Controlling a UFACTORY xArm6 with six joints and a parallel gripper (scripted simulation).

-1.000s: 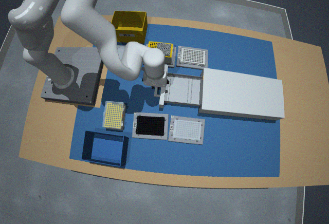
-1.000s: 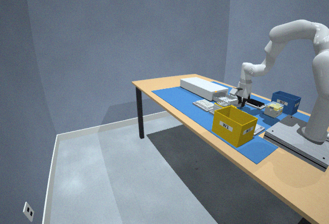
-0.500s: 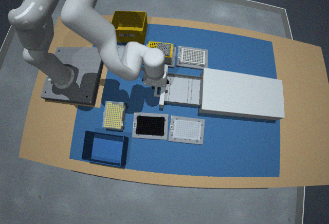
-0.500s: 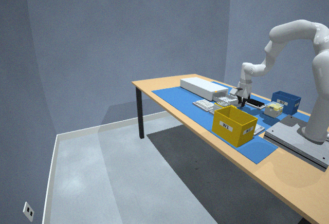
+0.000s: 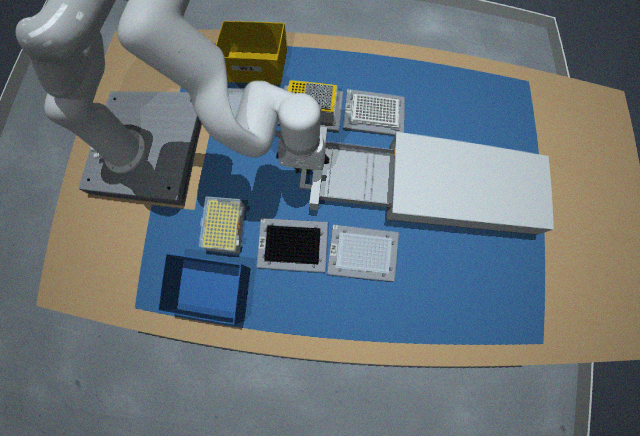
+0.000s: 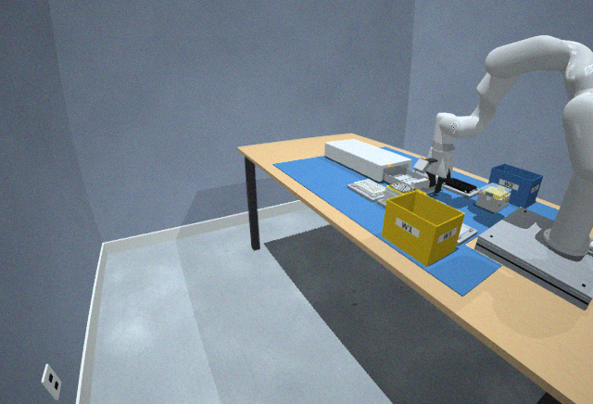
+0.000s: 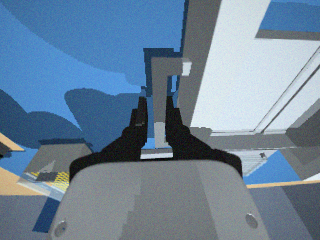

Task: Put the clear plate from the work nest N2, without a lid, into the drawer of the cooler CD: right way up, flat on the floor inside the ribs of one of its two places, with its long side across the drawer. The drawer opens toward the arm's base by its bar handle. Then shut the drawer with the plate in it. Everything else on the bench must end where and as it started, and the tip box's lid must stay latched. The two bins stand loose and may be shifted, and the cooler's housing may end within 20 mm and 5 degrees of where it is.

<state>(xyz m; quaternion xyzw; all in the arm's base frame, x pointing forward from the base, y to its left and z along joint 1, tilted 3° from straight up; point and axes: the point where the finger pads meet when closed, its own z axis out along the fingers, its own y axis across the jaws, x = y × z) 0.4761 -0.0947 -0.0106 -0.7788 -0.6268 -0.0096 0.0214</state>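
Observation:
The clear plate (image 5: 364, 252) sits without a lid in the work nest N2 (image 5: 361, 275). The cooler CD (image 5: 470, 180) (image 6: 363, 155) is a long white box. Its drawer (image 5: 348, 173) (image 7: 227, 85) stands pulled out toward the arm's base, with no plate visible inside. My gripper (image 5: 312, 174) (image 6: 435, 186) (image 7: 155, 106) is partly open, its fingers on either side of the bar handle (image 5: 302, 179) (image 7: 159, 90). A gap shows between the left finger and the bar in the wrist view; whether the right finger touches it I cannot tell. In the top view the gripper hides part of the handle.
A black plate (image 5: 292, 244) sits beside N2. The latched tip box (image 5: 222, 224) (image 6: 493, 198) and blue bin (image 5: 206, 286) (image 6: 514, 183) stand nearer the base. Across the drawer are a white plate (image 5: 375, 111), a yellow-and-grey rack (image 5: 312, 94) and a yellow bin (image 5: 250, 67) (image 6: 421, 232).

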